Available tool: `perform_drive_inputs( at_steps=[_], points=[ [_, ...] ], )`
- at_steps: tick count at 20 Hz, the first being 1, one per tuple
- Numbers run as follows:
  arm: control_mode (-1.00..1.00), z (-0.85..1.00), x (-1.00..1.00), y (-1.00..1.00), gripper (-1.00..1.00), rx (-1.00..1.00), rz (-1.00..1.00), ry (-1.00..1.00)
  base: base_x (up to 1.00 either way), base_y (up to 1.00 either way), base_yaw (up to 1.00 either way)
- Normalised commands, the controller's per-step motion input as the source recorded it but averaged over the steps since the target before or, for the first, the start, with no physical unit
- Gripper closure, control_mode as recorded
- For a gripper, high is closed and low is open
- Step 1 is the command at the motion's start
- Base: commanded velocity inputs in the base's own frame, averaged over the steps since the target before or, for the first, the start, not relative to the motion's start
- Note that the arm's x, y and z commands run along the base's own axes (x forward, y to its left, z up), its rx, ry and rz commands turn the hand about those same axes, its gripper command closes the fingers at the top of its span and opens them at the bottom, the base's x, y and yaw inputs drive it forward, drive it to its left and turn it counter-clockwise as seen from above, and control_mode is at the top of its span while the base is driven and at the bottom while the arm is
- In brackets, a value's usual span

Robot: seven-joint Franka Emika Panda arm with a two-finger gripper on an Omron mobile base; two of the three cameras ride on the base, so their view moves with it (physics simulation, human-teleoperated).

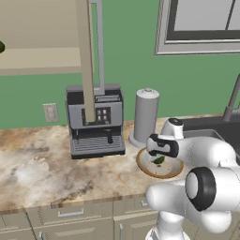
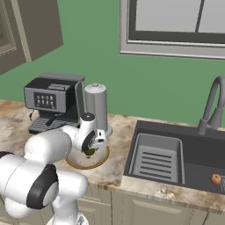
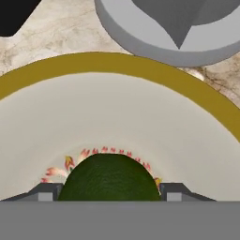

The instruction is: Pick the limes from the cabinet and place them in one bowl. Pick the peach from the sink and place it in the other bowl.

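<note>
My gripper hangs low over the shallow tan-rimmed bowl, shut on a dark green lime. In the hand view the lime sits between the two finger tips just above the bowl's cream inside. From the right base view the same lime shows inside the bowl. A second lime rests on the shelf of the open cabinet at the far left edge. The peach lies in the sink at its right end. The other bowl is out of view.
A grey coffee machine stands on the marble counter left of the bowl. A tall grey canister stands right behind the bowl. The open cabinet door juts out above the machine. The faucet arches over the sink.
</note>
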Motion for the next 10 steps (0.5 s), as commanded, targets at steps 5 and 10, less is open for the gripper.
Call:
perform_drive_inputs(
  at_steps=[5, 10],
  points=[
    [-1.0, -0.05, 0.01, 0.0, -1.0, 0.0, 0.0, 0.0, 0.0, 0.0, 0.0],
    [-1.0, 0.27, -0.21, 0.0, -1.0, 0.0, -0.02, -0.02, 0.0, 0.0, 0.0]
  ],
)
